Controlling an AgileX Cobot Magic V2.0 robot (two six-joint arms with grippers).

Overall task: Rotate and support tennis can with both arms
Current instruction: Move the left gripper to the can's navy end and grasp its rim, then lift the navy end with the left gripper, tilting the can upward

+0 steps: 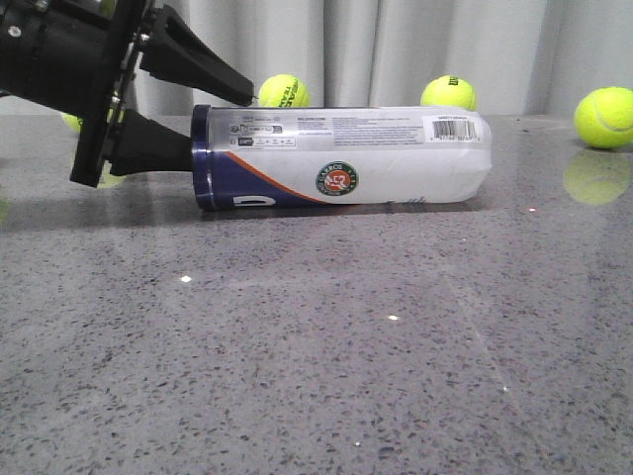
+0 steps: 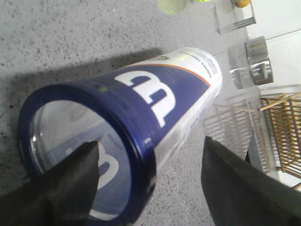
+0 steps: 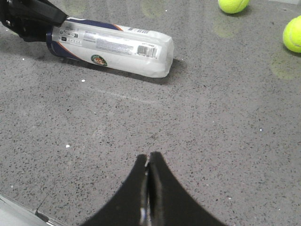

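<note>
Your left gripper (image 1: 213, 124) has its fingers spread wide around the navy rim of the tennis can (image 1: 341, 156), one finger (image 2: 66, 183) poking inside the open mouth. The can lies sideways, upper middle of the front view, looking empty. A big white "B" shows, plus a barcode and a round logo. Your right gripper (image 3: 148, 179) is pinched together, well clear.

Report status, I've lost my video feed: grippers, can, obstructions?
Left gripper open, one finger inside the can's open end, one outside. Right gripper shut, empty, clear of it. Tennis can lying on its side. Nothing blocking; balls sit behind.
</note>
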